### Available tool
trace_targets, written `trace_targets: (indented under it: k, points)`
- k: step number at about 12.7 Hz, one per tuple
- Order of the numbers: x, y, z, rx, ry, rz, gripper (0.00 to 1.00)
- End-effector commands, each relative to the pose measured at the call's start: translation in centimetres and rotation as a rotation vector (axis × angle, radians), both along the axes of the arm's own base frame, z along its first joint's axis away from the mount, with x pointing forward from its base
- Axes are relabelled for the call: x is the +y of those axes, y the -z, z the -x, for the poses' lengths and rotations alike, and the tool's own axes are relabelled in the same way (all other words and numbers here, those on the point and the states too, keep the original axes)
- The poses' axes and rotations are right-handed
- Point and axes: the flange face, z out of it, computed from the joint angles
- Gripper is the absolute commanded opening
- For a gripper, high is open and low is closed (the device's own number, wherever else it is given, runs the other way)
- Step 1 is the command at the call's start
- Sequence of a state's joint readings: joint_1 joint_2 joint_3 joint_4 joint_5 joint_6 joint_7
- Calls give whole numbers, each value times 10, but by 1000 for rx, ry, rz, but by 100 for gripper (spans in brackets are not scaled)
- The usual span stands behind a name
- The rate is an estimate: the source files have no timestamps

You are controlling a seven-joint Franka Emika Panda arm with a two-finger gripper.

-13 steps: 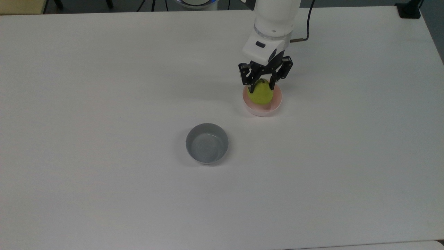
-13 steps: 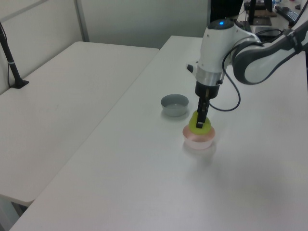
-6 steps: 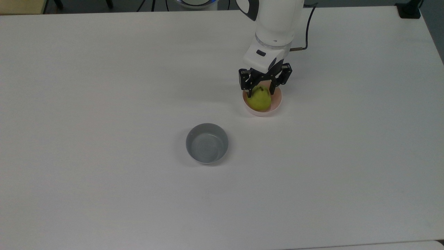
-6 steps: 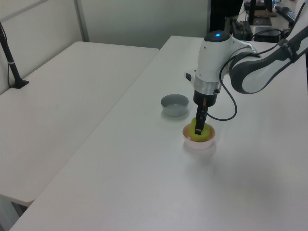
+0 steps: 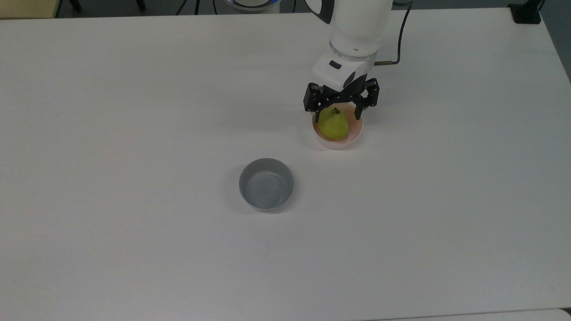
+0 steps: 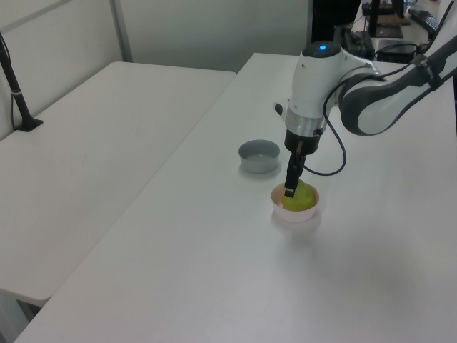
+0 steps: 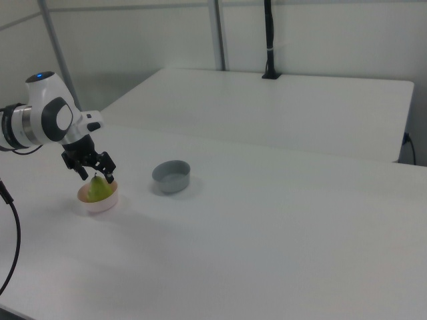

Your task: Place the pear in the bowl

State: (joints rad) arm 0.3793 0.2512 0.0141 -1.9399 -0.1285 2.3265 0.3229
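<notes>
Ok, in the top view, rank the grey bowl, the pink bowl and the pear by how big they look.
1. Grey bowl and pink bowl: they look about alike; the grey one seems slightly wider, but the pink one's far rim is hidden behind the open gripper, so I won't split them.
2. Pear: smallest, sitting inside the pink bowl.

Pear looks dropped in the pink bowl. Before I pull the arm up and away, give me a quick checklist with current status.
1. Pear sits inside the pink bowl: ok.
2. Gripper released: ok; in the top view the jaws stand spread either side of the pear with gaps showing.
3. Fingertips clear of the bowl rim: cannot tell; they hang close over its far edge.
4. Bowl upright and flat on the table: ok.
5. Grey bowl away from the lift path: ok; it stands well apart.
</notes>
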Motion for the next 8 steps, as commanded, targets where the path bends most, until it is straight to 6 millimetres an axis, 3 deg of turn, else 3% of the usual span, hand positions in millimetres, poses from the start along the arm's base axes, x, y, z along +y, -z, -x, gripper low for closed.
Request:
trace_targets:
  k: [1, 3, 8]
  points:
    - [-8, -39, -4, 21, 34, 35, 100]
    - [-19, -63, -5, 34, 60, 46, 100]
    - [-73, -133, -7, 102, 169, 78, 100]
